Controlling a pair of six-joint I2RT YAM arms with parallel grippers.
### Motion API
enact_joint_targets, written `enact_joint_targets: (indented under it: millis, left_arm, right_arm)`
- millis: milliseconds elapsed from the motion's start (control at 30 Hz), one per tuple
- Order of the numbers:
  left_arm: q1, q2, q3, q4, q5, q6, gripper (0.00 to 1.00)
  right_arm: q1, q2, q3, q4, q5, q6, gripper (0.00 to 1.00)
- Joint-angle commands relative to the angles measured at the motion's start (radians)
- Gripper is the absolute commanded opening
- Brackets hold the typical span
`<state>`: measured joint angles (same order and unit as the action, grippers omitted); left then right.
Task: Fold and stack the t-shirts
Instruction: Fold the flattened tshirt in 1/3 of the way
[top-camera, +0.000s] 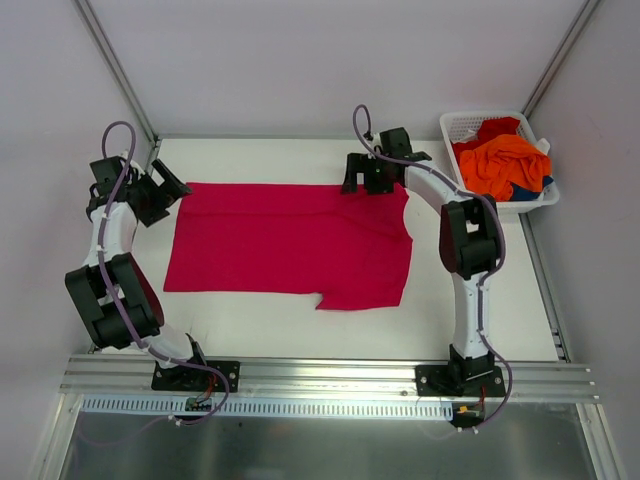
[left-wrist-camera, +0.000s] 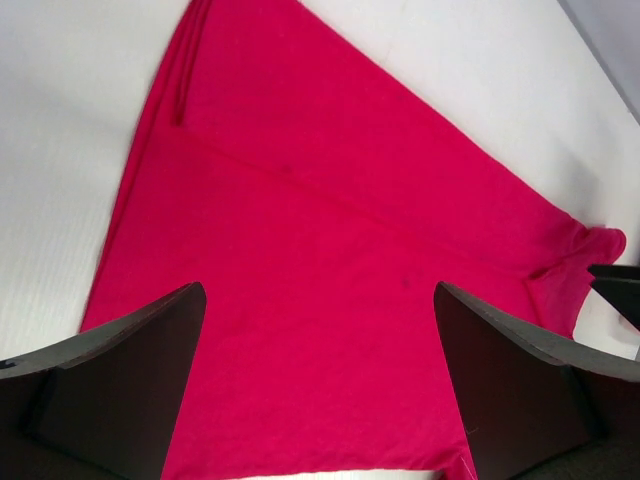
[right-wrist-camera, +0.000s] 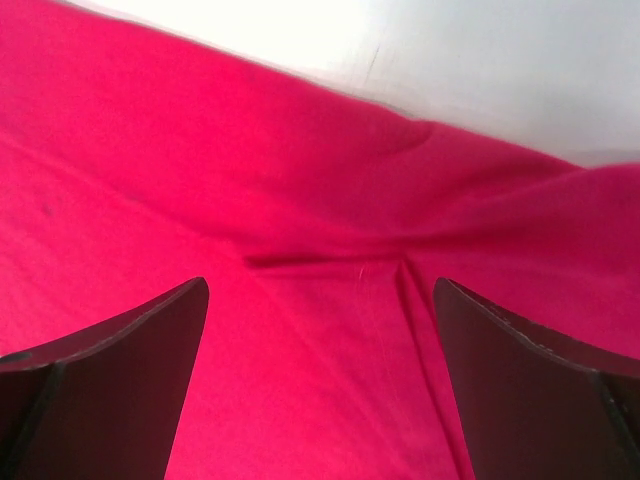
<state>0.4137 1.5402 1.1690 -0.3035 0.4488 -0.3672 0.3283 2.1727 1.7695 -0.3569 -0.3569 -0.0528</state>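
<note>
A magenta-pink t-shirt (top-camera: 290, 245) lies spread flat at the centre of the white table (top-camera: 240, 325), its long axis running left to right across the workspace. A small notch breaks its near edge in the overhead view. All three cameras show a seam line crossing the cloth (left-wrist-camera: 330, 260); both wrist cameras show a shallow crease and fold near the far edge (right-wrist-camera: 330, 262).

The left gripper (top-camera: 165, 190) sits at the shirt's far left corner, fingers spread wide with nothing between them. The right gripper (top-camera: 362, 178) sits over the far edge toward the right end, likewise wide open and holding nothing; whether it touches the cloth cannot be told.

At the far right corner, a white slotted basket (top-camera: 455, 125) holds an orange shirt (top-camera: 505, 165) on top, with red cloth (top-camera: 498, 128) behind it and a sliver of blue (top-camera: 530, 188) showing beneath.
</note>
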Motion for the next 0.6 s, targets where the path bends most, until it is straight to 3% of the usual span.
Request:
enact_joint_targets:
  millis: [0, 500, 567]
  left_arm:
    - [0.002, -0.075, -0.037, -0.019, 0.025, -0.001, 0.99]
    - [0.002, -0.112, -0.043, -0.031, 0.034, 0.016, 0.99]
    - [0.002, -0.111, -0.043, -0.032, 0.034, 0.017, 0.99]
  right_arm:
    - [0.002, 0.042, 0.093, -0.047, 0.010, 0.033, 0.99]
    - [0.011, 0.042, -0.027, 0.038, -0.073, 0.050, 0.98]
    - [0.011, 0.041, -0.038, 0.039, -0.076, 0.050, 0.93]
